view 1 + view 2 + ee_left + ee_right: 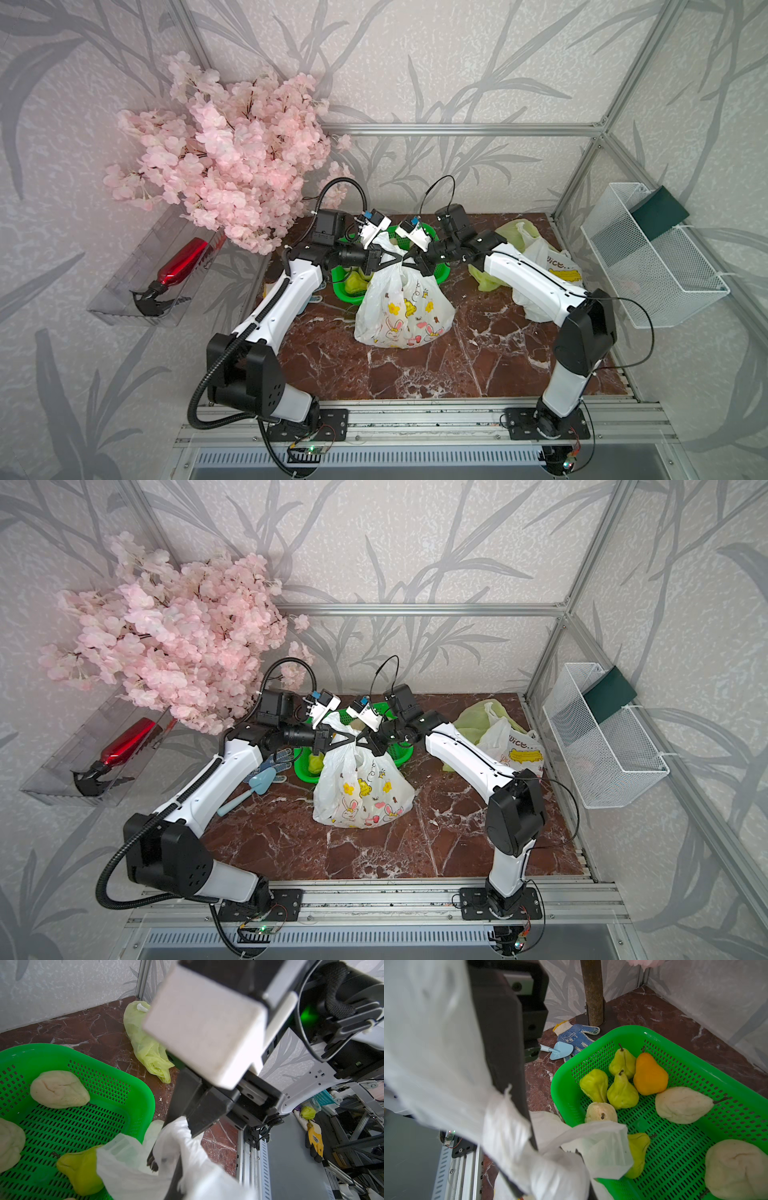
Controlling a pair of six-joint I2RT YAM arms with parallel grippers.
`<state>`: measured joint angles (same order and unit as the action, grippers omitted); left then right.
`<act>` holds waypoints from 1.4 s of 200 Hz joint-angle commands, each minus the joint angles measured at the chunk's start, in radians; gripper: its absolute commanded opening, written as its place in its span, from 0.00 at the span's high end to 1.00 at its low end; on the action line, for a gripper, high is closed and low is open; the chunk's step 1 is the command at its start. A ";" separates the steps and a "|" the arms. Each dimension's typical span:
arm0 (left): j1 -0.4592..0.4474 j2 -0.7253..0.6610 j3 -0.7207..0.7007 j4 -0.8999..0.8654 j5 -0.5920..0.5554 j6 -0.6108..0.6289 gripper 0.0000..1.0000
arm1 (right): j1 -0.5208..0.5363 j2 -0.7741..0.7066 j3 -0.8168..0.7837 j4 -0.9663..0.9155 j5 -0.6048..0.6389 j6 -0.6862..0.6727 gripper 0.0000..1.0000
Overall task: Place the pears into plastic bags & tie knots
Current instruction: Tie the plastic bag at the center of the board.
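Note:
A white rabbit-print plastic bag [401,309] [361,791] stands full at the table's middle. Above it my left gripper [392,262] [166,1167] and right gripper [410,262] [556,1167] meet tip to tip, each shut on the bag's white handle plastic, which wraps the fingers in both wrist views. Behind lies a green mesh basket [695,1068] [116,1076] with several pears: green [622,1088], orange [650,1074], cream [683,1104] [59,1088]. A yellow-green bag [513,235] [147,1047] and a second white bag [544,270] lie at the right. Any knots are out of view.
A pink blossom tree [232,158] fills the back left, its trunk [592,993] beside the basket. A blue glove [575,1034] and light-blue trowel [259,783] lie left of the basket. A red spray bottle [178,264] and a white wire basket [648,257] hang on the side walls.

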<state>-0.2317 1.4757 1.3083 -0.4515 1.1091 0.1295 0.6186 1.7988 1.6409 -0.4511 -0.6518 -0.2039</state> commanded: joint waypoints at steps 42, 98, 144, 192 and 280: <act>-0.011 -0.027 0.030 -0.050 -0.009 0.037 1.00 | -0.001 -0.066 -0.075 0.074 0.058 -0.046 1.00; -0.011 -0.079 -0.012 -0.002 -0.022 -0.045 0.82 | 0.014 -0.086 -0.140 0.251 0.165 -0.004 1.00; 0.002 -0.143 -0.101 -0.028 -0.079 -0.056 0.58 | 0.015 -0.126 -0.219 0.558 0.156 0.181 1.00; -0.099 -0.156 -0.222 0.246 -0.005 -0.212 0.53 | 0.016 -0.111 -0.309 0.953 0.057 0.442 1.00; 0.084 -0.459 -0.319 0.228 -0.115 -0.270 0.47 | -0.076 0.007 -0.431 1.446 -0.082 0.811 1.00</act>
<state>-0.2241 1.1351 1.0237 -0.3042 1.0176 -0.0616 0.5579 1.7874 1.2022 0.7944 -0.6914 0.4885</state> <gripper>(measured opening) 0.536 0.050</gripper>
